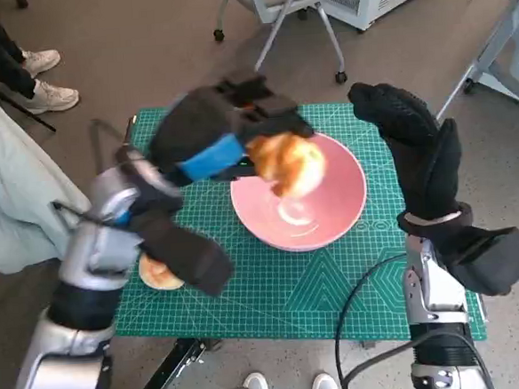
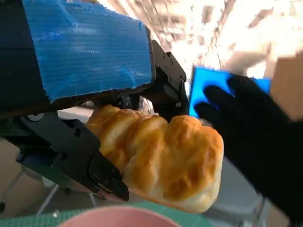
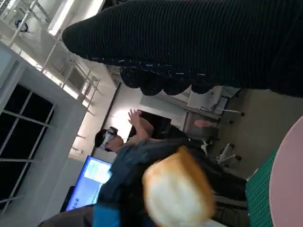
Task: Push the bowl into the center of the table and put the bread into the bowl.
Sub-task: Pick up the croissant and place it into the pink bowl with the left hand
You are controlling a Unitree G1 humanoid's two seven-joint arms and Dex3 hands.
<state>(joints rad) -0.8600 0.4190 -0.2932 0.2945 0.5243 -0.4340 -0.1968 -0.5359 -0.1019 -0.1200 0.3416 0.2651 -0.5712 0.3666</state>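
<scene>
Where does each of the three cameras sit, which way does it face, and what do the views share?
Head view: on the head, looking steeply down at the green mat and pink bowl; both forearms and hands show.
Left wrist view: behind the left hand, facing the bread it holds.
Right wrist view: behind the right hand, facing across the room toward a person.
Shared: all three show the bread and the bowl.

L: my left hand (image 1: 224, 130) grips the bread (image 1: 289, 164), raised over the bowl (image 1: 333, 220), forearm angling up from below-left | R: my right hand (image 1: 412, 139) holds nothing, fingers straight and lifted, just beside the bowl's right rim
</scene>
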